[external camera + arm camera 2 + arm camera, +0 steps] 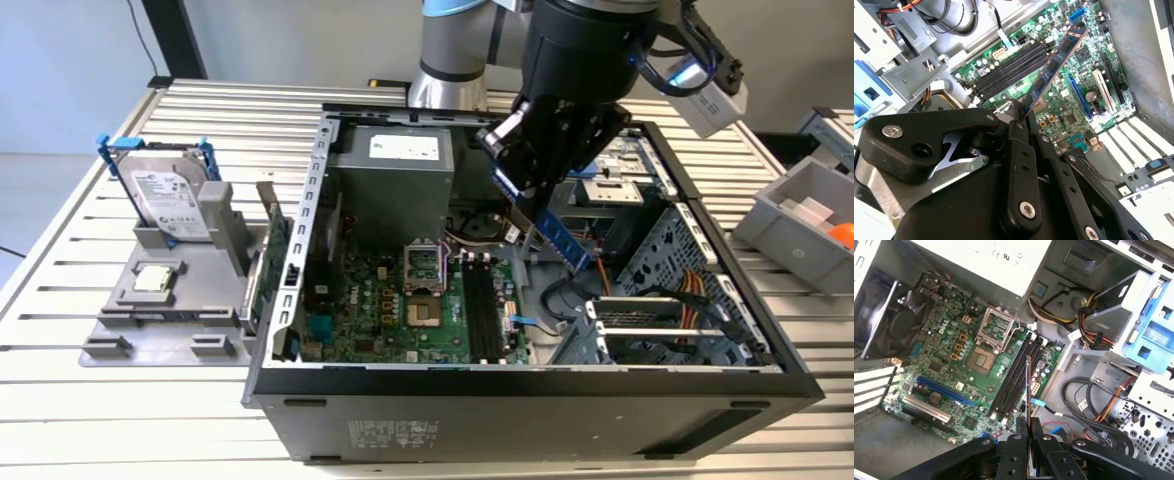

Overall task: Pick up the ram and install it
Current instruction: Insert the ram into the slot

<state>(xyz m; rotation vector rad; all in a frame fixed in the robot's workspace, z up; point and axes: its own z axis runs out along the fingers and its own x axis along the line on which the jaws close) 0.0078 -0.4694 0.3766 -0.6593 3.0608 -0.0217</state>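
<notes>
My gripper (531, 172) hangs over the open computer case (534, 385), shut on the middle of the ram (550, 232). The ram is a thin bluish board that slants down toward the motherboard without touching it. In the second wrist view the ram (1056, 65) sticks out from the gripper (1021, 114) above the green motherboard, beside the black memory slots (1009, 70). The first wrist view has the ram (1028, 390) edge-on, rising from the gripper (1028, 429) and lined up near the memory slots (1013, 377). In the exterior view the memory slots (481, 310) lie below and slightly to the left of the stick.
A silver hard drive in a blue frame (167, 195) stands on a grey fixture (160, 305) at the exterior view's left, with a green card (276, 258) beside the case. A power supply (394, 175), cables (1089, 400) and a drive cage (667, 300) crowd the case. A grey bin (801, 215) sits at the right.
</notes>
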